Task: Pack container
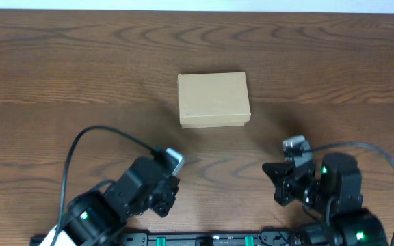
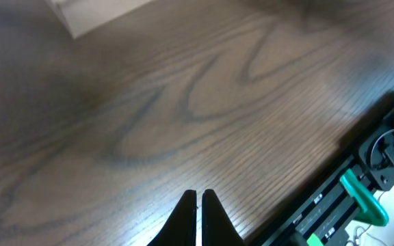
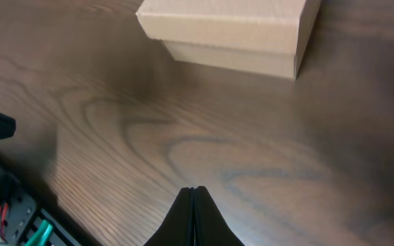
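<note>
A small tan cardboard box, the container (image 1: 213,100), was seen lying flat on the dark wooden table (image 1: 60,61), about midway between the left and right edges and ahead of both arms. Its flap lid was shut, and its sides were set almost square to the table edges. Nothing was seen on it or touching it.

The left gripper (image 2: 198,199) was held well above bare wood near the near edge of the table. Its two fingers were pressed together, with only a thin slit between them, and nothing was pinched. In the left wrist view only a blurred corner of the container (image 2: 91,12) was caught at the top of the picture, well apart from the fingertips.

The right gripper (image 3: 193,193) was likewise pressed together and empty, over bare wood towards the near right of the table. In the right wrist view the container (image 3: 231,31) was seen beyond the fingertips, well apart from them, with its lid overlapping the base.

A green clamp (image 2: 364,201) was visible at the near edge of the table.
</note>
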Tool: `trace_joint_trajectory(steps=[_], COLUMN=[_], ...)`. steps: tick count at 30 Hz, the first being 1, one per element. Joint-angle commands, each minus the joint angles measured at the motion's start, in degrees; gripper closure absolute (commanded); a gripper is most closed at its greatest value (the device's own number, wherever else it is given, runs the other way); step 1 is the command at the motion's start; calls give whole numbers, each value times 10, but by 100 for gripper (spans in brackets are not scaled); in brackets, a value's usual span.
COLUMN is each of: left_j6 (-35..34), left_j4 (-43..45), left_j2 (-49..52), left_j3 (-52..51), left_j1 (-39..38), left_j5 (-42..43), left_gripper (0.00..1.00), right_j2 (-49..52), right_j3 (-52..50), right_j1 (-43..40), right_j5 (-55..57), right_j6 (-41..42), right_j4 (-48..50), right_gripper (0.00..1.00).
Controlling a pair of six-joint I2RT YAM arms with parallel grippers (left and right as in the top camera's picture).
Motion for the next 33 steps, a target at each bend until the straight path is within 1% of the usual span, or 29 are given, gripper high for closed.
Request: trace_joint_trajectory(steps=[1, 2, 3, 4, 5, 7, 11, 23, 26, 30, 33], left_j6=[-26, -26, -26, -26, -26, -26, -28, -28, -28, -27, -15], left_j4=[24, 29, 35, 41, 46, 50, 41, -38, -63, -58, -18], left_j2=[-48, -52, -54, -54, -54, -52, -52, -52, -63, -84, -110], left_j3=[-8, -8, -8, -8, -8, -8, -8, -8, -8, -12, -35], left_j1=[-3, -3, -3, -3, -3, -3, -3, -3, -4, 39, 111], left_j5=[-16, -22, -31, -42, -55, -81, -78, -78, -109, -156, -184], left_gripper=[94, 94, 73, 46, 4, 5, 5, 5, 5, 5, 5], right_j2=[-54, -60, -64, -64, -64, -62, -61, -61, -61, -61, -61], right_j3=[-18, -18, -18, -18, -18, -19, -19, -19, -19, -19, -19], right_j1=[3, 3, 3, 3, 3, 3, 3, 3, 3, 3, 3], right_j5=[-21, -22, -23, -24, -24, -18, -12, -12, -12, -12, -12], right_j6=[76, 76, 78, 83, 88, 89, 91, 90, 91, 91, 91], right_j4=[16, 21, 27, 27, 26, 27, 25, 22, 22, 22, 22], right_gripper=[99, 94, 77, 29, 1, 1, 1, 1, 1, 1, 1])
